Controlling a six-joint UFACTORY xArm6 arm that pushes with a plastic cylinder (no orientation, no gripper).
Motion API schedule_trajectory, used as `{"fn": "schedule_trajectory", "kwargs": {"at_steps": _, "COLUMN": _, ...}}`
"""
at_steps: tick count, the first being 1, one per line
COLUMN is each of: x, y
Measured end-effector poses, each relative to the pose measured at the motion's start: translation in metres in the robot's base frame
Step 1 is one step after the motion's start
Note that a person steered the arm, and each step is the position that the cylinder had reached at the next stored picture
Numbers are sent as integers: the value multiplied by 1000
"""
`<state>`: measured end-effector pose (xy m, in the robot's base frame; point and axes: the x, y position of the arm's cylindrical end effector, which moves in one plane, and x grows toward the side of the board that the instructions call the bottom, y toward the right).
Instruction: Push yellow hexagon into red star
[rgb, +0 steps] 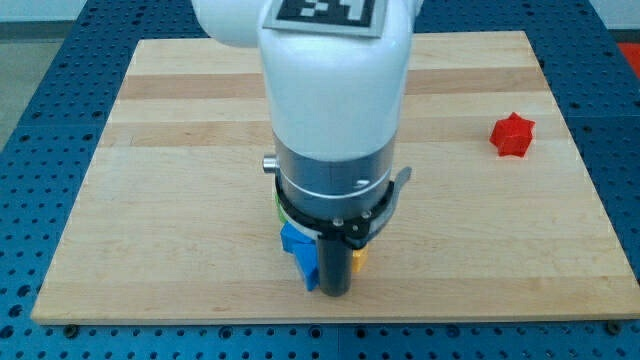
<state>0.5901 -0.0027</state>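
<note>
Pushing near bench (150, 250) bottom; my tip (335, 293) touches yellow hexagon (358, 261), mostly hidden; no fingers, just rod; red star (512, 134) well apart; risk: blue block (298, 248) crowds tip, hexagon could slip aside

Pale wooden worktop (180, 150) on a blue perforated base (40, 90).

Red star (512, 134) alone near the view's right edge, well apart from the rest. Near the bottom centre, partly hidden under the arm: blue block (298, 246), yellow block (358, 260) just right of it, sliver of green (277, 205) above the blue.
</note>
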Motion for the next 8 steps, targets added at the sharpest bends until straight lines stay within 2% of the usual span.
{"fn": "schedule_trajectory", "kwargs": {"at_steps": 2, "x": -48, "y": 4}}
{"fn": "schedule_trajectory", "kwargs": {"at_steps": 4, "x": -83, "y": 67}}
{"fn": "schedule_trajectory", "kwargs": {"at_steps": 6, "x": -107, "y": 164}}
{"fn": "schedule_trajectory", "kwargs": {"at_steps": 7, "x": -135, "y": 172}}
{"fn": "schedule_trajectory", "kwargs": {"at_steps": 8, "x": -139, "y": 172}}
